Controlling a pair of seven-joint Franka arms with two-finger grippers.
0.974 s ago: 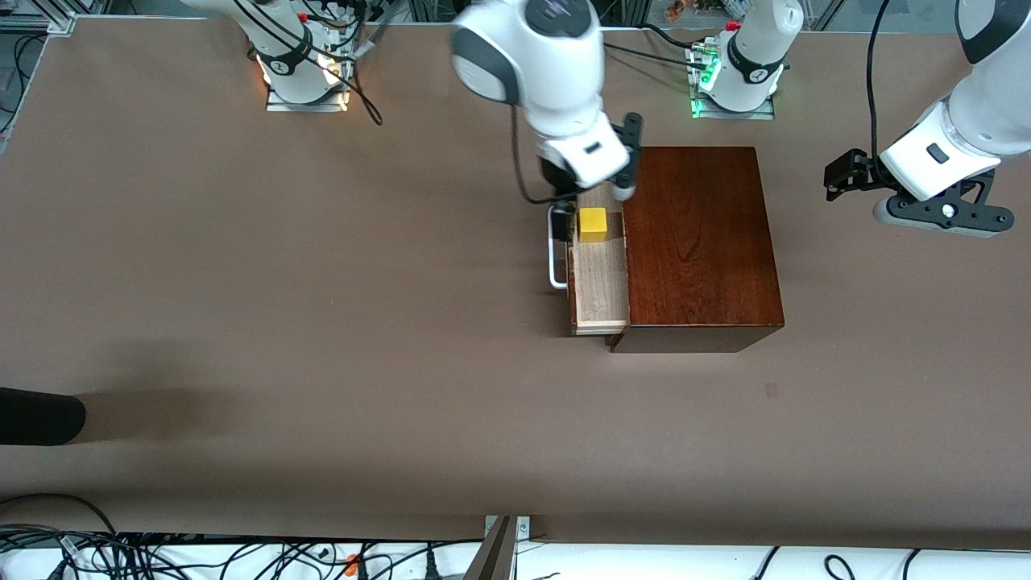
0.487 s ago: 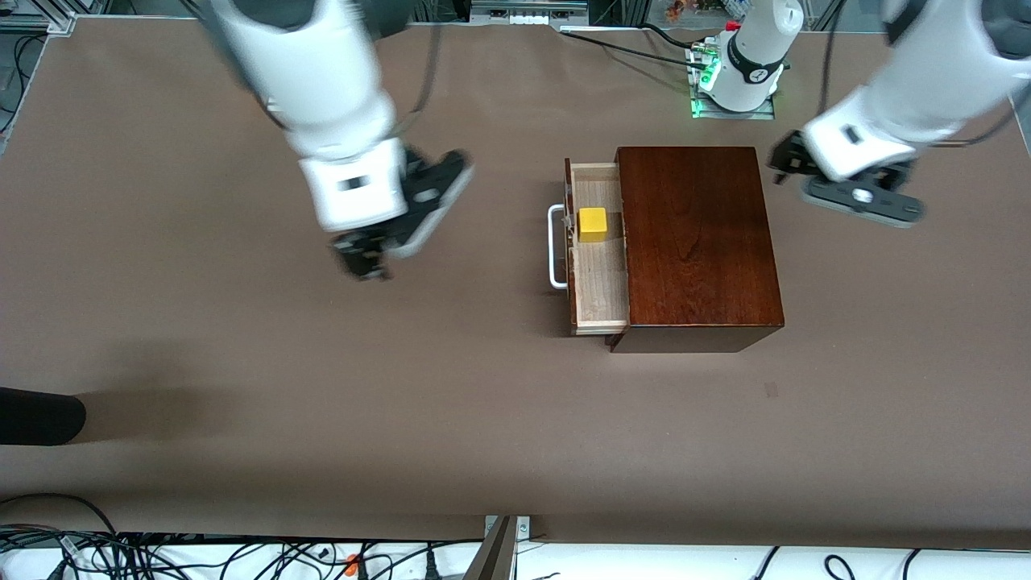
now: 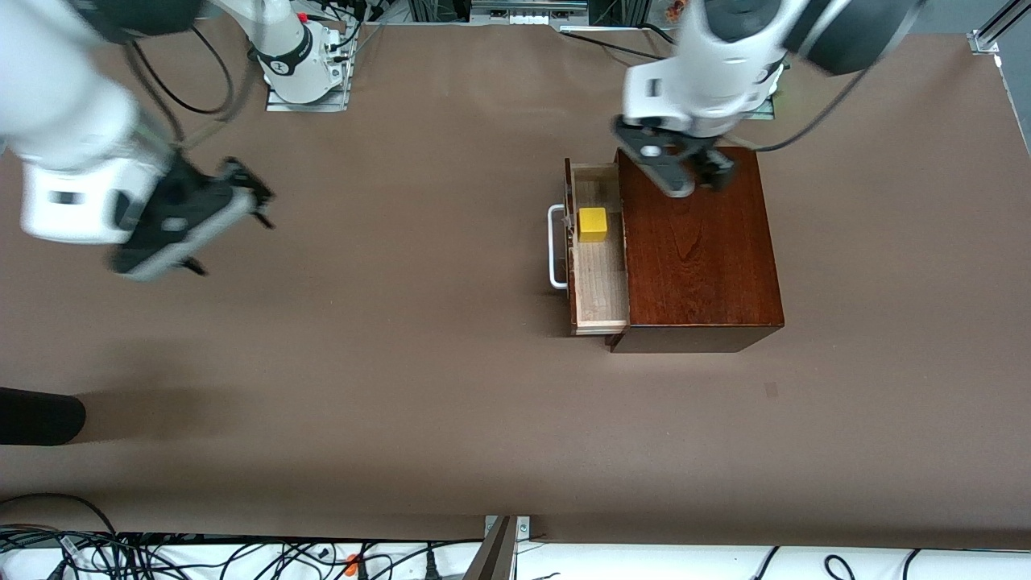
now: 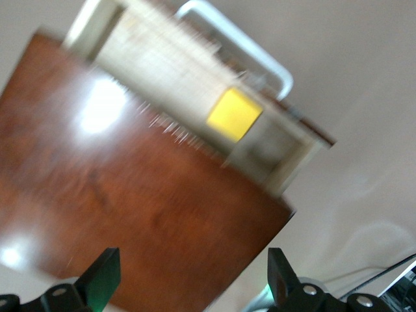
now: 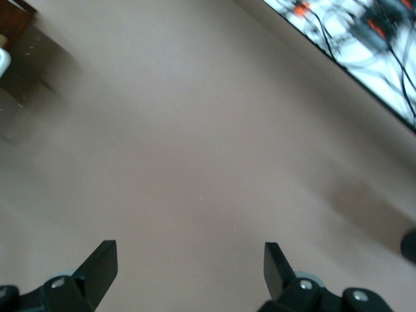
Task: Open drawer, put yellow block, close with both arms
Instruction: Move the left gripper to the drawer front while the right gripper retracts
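With the yellow block (image 3: 593,224) lying in the pulled-out drawer (image 3: 600,282), the closing step is beginning: the left gripper (image 3: 699,171) is hovering spread over the wooden box (image 3: 701,250), the right gripper (image 3: 229,211) released over bare table, only the left needing the drawer front.

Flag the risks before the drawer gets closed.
The yellow block already lies in the open drawer. The open left gripper hangs over the wooden box, away from the handle, so it may bump the lid. The open right gripper is over bare table, far from helping.
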